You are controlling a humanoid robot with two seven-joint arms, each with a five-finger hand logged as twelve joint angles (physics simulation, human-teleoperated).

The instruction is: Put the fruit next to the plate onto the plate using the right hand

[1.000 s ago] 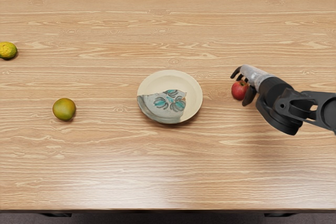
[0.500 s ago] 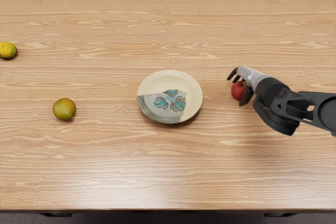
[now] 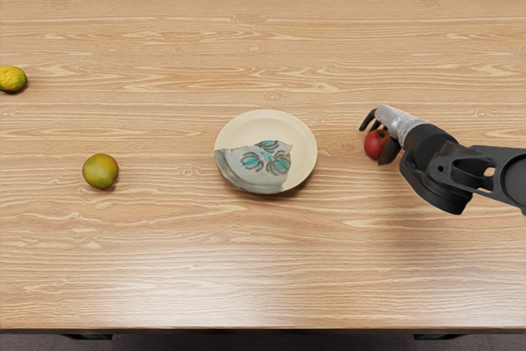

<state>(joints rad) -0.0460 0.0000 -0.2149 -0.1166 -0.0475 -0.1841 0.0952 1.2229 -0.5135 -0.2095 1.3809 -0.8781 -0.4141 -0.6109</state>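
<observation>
A small red apple (image 3: 374, 145) lies on the wooden table, a short way to the right of the cream plate (image 3: 306, 144) with a teal pattern. My right hand (image 3: 377, 137) comes in from the right edge and sits over the apple. Its dark fingers (image 3: 366, 121) curl round the top and left of the fruit, and the thumb presses on its right side. The apple still looks to be resting on the table, partly hidden by the hand. The left arm does not show.
A green-orange fruit (image 3: 100, 171) lies at the left of the table. A yellow-green fruit (image 3: 11, 79) sits at the far left edge. The plate holds no fruit.
The right hand moved slightly left, then back right, and its fingers have drawn in tighter round the apple. The apple has barely moved.
</observation>
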